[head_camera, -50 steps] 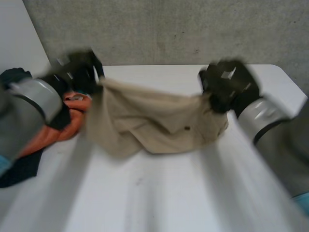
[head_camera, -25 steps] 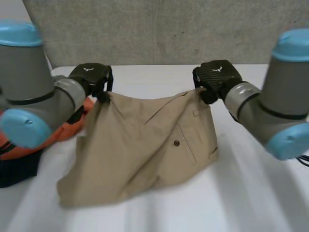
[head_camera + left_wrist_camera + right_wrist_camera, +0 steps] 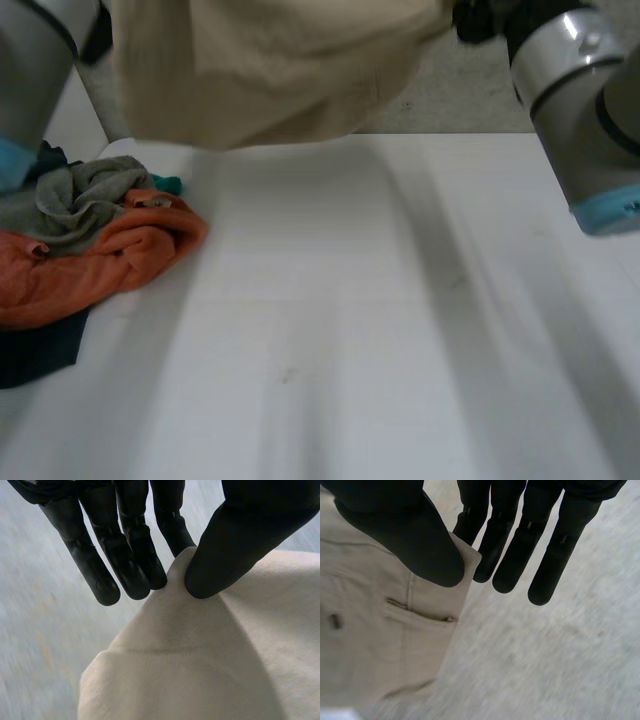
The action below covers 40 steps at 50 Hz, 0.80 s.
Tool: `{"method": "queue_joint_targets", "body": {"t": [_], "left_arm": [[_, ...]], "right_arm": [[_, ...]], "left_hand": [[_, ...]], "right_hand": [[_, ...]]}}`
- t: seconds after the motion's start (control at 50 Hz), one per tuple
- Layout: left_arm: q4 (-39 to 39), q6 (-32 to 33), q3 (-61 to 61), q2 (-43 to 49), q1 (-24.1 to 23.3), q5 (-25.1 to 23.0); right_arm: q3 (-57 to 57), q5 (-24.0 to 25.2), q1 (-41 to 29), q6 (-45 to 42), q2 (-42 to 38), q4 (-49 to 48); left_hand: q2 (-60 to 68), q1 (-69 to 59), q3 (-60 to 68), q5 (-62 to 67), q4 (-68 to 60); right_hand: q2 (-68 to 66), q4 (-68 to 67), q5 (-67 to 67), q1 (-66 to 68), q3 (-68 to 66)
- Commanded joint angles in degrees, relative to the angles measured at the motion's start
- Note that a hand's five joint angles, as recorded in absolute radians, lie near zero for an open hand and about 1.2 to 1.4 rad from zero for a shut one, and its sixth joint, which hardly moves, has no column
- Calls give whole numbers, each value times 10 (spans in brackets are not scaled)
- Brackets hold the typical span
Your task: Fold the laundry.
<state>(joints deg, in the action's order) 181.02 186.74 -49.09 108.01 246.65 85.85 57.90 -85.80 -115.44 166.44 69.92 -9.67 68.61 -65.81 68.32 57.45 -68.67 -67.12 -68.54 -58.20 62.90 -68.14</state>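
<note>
A beige pair of shorts [image 3: 270, 70] hangs in the air high above the white table [image 3: 400, 330], held up between both arms. In the left wrist view my left hand [image 3: 220, 540] pinches a top corner of the beige cloth [image 3: 210, 655] between thumb and fingers. In the right wrist view my right hand [image 3: 415, 535] pinches the other top corner of the shorts [image 3: 380, 640], near a belt loop and a buttoned pocket. My right arm [image 3: 585, 110] reaches up at the head view's right, my left arm [image 3: 30, 70] at its left.
A heap of laundry lies at the table's left: an orange garment [image 3: 100, 260], a grey one [image 3: 75, 200] on top, a dark one [image 3: 35, 350] underneath and a bit of teal [image 3: 170, 185]. A grey wall stands behind the table.
Both hands have lifted the shorts from just above the table to high in the air. The heap at the left now lies uncovered.
</note>
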Motion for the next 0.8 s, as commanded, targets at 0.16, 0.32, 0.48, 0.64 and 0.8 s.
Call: {"method": "queue_joint_targets", "body": {"t": [0.16,0.32,0.48,0.64,0.8], "left_arm": [[78,28,-252,132,-13,-19],[44,95,-232,193,-20,-9],[16,77,-279,82,11,-2],[-47,87,-453,-35,31,-23],[-8,113,-530,-18,41,-52]], "right_arm": [[243,65,18,-73,-87,13],[252,14,42,-115,-136,26],[262,27,61,-91,-103,20],[277,27,55,-91,-104,18],[278,26,42,-92,-107,11]], "left_hand": [[-69,41,-66,-57,69],[-586,558,-583,-574,587],[-586,558,-583,-574,587],[-310,282,-307,-298,311],[-271,243,-268,-259,272]], "right_hand": [[-129,-115,-118,171,-119],[-129,-115,-118,171,-119],[-129,-115,-118,171,-119],[-129,-115,-118,171,-119],[-129,-115,-118,171,-119]]}}
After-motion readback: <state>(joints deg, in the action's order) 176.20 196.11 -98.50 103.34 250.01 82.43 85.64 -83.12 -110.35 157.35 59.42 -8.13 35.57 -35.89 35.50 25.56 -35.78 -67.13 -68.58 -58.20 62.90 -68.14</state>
